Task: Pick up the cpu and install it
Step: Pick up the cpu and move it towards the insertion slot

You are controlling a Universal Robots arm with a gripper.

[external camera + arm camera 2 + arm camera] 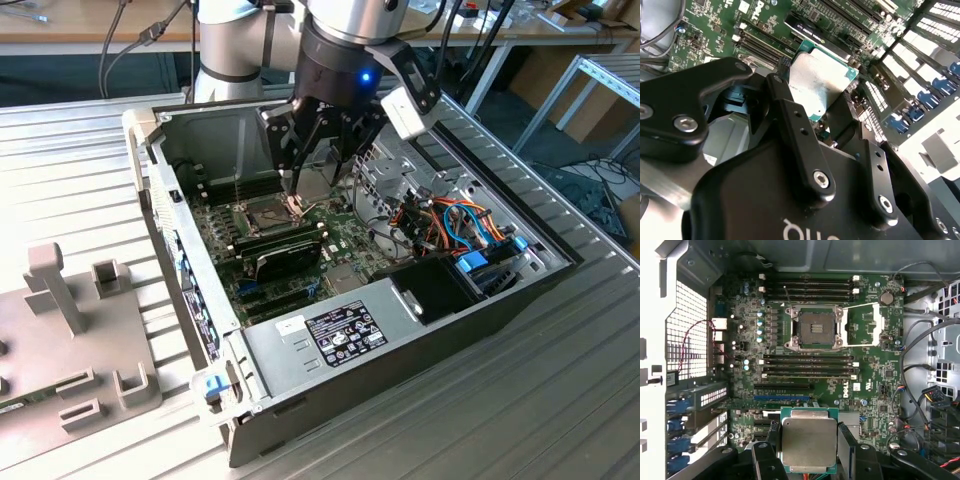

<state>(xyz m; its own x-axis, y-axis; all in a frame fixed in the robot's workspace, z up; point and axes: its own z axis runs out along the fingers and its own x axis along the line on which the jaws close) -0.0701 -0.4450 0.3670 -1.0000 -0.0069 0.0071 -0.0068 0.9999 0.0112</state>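
Gripping cpu [809,437] in tool [809,452] by two opposite edges, grey metal top toward wrist cameras, clear above motherboard [870,380] inside open case [150,170]. In exterior view, open socket [268,212] at 7 o'clock from tool, apart from cpu.

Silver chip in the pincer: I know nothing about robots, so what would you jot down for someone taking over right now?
Hold: pincer shut on the small flat square silver-grey cpu, a finger on each side.
Where: cpu held over the green motherboard inside the open computer case, apart from the black square socket.
Done: cpu picked up; the socket's silver metal frame is swung open.
Left: cpu not yet seated; the socket is empty.
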